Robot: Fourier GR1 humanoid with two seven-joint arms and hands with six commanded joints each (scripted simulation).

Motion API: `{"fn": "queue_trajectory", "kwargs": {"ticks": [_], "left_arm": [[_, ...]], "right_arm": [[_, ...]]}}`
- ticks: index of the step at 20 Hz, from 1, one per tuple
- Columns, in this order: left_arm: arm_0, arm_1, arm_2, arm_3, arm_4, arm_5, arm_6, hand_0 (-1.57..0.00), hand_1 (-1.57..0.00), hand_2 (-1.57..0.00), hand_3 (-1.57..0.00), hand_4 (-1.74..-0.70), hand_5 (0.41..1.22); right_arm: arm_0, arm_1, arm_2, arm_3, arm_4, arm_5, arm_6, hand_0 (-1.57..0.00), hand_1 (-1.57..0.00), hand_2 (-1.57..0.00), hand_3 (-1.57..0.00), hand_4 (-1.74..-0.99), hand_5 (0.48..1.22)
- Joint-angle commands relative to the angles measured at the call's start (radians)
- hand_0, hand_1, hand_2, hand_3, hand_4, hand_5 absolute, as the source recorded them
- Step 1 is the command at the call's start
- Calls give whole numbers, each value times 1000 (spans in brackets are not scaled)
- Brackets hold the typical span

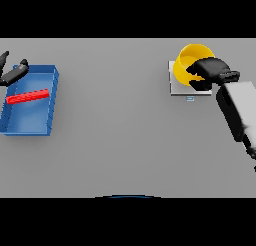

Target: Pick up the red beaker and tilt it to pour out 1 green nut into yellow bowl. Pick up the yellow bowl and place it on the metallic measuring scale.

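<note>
Presently on the grey table [125,140], as seen from the head view:

Item: yellow bowl [192,62], far right of the table, tipped on its side with the opening facing left and slightly up, over the metallic measuring scale [176,87]. Whether its rim touches the plate of the scale cannot be told.

Item: metallic measuring scale, a pale square plate with a small display tab on its near edge, partly covered by the bowl and the hand.

Item: right hand [212,70], entering from the right on a white and grey arm, fingers curled over the bowl's right rim and gripping it.

Item: blue tray [30,125], far left, rectangular with raised walls.

Item: red beaker [27,96], lying flat on its side inside the tray, running left to right, slightly tilted.

Item: left hand [12,74], at the tray's far left corner, fingers spread and straight, holding nothing, apart from the beaker
</note>
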Motion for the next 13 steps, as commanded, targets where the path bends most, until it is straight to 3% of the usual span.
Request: {"fn": "queue_trajectory", "kwargs": {"ticks": [1, 3, 6, 8, 13], "left_arm": [[-7, -3, 5, 3, 5, 3, 6, 1, 1, 1, 1, -835, 768], [-9, -8, 5, 8, 10, 1, -6, 1, 1, 1, 1, -840, 764], [-8, -17, -2, 8, -1, 14, 2, 1, 1, 1, 1, -832, 749], [4, -17, -3, -6, 0, 15, -3, 1, 1, 1, 1, -835, 752], [3, -14, -6, -17, 0, 11, 4, 1, 1, 1, 1, -833, 760]], "right_arm": [[-6, 5, -7, 5, -8, 9, 4, -946, -811, -708, -576, -1535, 965], [1, 9, -12, -1, -21, 30, 10, -605, -556, -470, -391, -1496, 890], [0, -3, -13, -2, -19, 33, 5, -309, -304, -240, -206, -1461, 833], [-2, -5, 2, 9, -6, 36, -9, -198, -194, -153, -131, -1435, 817], [-4, -12, 8, 1, -4, 73, 17, -64, -63, -50, -42, -1390, 779]]}}
